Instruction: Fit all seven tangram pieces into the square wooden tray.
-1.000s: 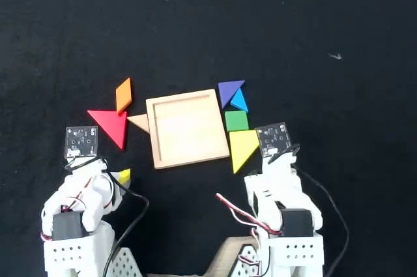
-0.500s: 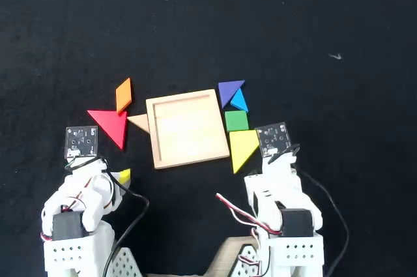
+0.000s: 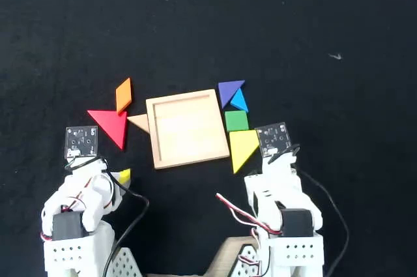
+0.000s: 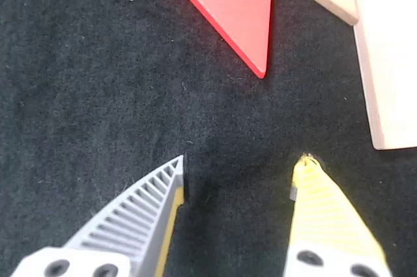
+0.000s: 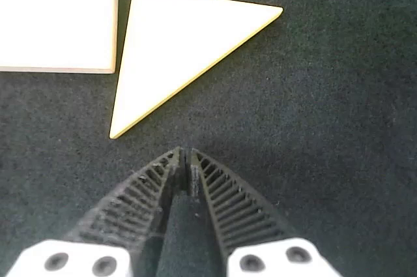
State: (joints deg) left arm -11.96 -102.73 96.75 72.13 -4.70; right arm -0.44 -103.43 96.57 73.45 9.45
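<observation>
Both arms sit folded low at the near edge of the bench [image 3: 339,133]. The left pincer [image 4: 243,160] points down at bare black bench, its 2 fingers spread apart. The right pincer [image 5: 186,154] has its fingers pressed together, just short of the near corner of the yellow triangle [image 5: 176,49].

Beyond them the square tray [image 3: 187,130] lies flat, with all 7 pieces on the bench around it. On its left are the red triangle [image 3: 111,124] and the tan triangle [image 3: 140,122], which is just beside the rim. The orange slanted piece [image 3: 123,95] lies farther off. On its right, going away, are the yellow triangle, green square [image 3: 236,120], blue triangle [image 3: 239,102] and purple triangle [image 3: 229,90].
</observation>
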